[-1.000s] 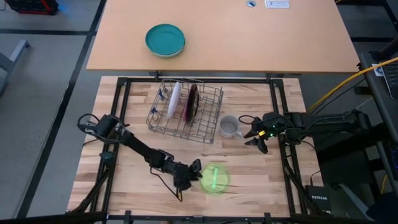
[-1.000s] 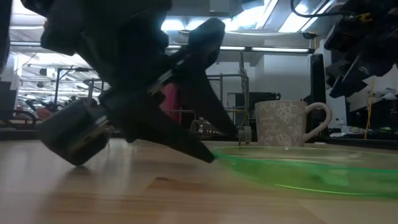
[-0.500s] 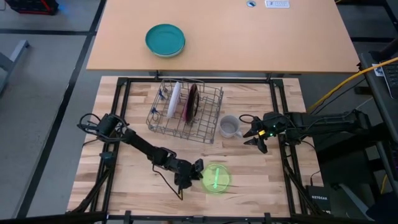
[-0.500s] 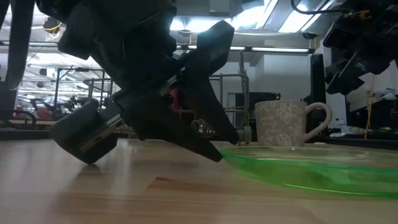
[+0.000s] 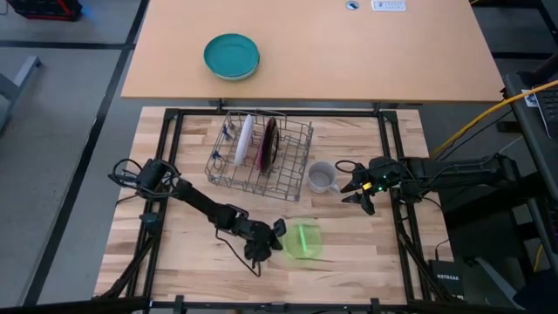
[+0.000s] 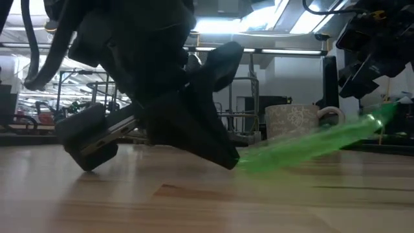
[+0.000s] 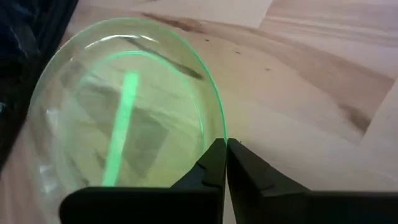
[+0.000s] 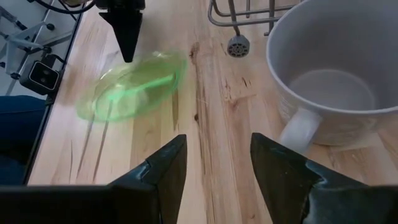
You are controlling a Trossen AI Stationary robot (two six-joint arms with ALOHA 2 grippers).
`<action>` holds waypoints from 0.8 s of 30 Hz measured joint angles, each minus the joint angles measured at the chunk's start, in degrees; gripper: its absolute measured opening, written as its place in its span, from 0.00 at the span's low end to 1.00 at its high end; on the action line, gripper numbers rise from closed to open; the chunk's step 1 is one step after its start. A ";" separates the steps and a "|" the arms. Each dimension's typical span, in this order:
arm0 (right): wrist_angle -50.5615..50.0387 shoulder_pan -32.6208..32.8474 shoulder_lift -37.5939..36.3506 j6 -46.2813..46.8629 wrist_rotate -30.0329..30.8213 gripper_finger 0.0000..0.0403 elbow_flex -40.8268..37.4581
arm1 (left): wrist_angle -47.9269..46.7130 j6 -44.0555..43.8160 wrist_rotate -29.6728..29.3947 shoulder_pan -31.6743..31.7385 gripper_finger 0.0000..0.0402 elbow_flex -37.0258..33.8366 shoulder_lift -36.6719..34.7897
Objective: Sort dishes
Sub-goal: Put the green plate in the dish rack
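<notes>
The lime-green saucer (image 5: 302,242) sits tilted on the wooden table near its front edge, and my left gripper (image 5: 281,240) is shut on its left edge. The grey mug (image 5: 323,178) stands upright to the right of the wire dish rack (image 5: 296,166). The rack holds the white plate (image 5: 242,139) and the magenta plate (image 5: 270,144) on edge. My right gripper (image 5: 356,187) hovers open just right of the mug, touching nothing. My left gripper pinches the saucer's rim (image 7: 219,118) between its two fingertips, at the side toward the table's left. The fingers (image 6: 217,145) slant down from the left. The saucer (image 6: 310,145) tilts, its held edge low at the table and its opposite edge (image 6: 375,120) raised.
A teal bowl (image 5: 231,57) rests on the separate tan table beyond the far edge. The black frame rails (image 5: 174,157) run along the worktable's left and right sides. Bare wood lies between the saucer and the mug (image 8: 329,68).
My left gripper has moved slightly toward the saucer and shut on its rim. The saucer, flat on the table before, has tipped: its right side has risen off the wood while the held left edge stays low.
</notes>
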 joint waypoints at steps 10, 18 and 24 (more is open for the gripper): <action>0.57 0.02 0.01 -0.02 0.34 0.45 0.00 | 2.34 -13.57 -0.09 -1.00 0.00 -0.12 0.00; 3.76 0.02 -0.06 -0.21 0.90 0.45 0.00 | 11.73 -27.92 -0.29 -2.34 0.00 -0.07 -1.24; 3.61 0.02 -0.08 -1.75 0.90 0.45 0.00 | 12.22 -37.26 -1.30 -2.32 0.00 -0.03 -4.58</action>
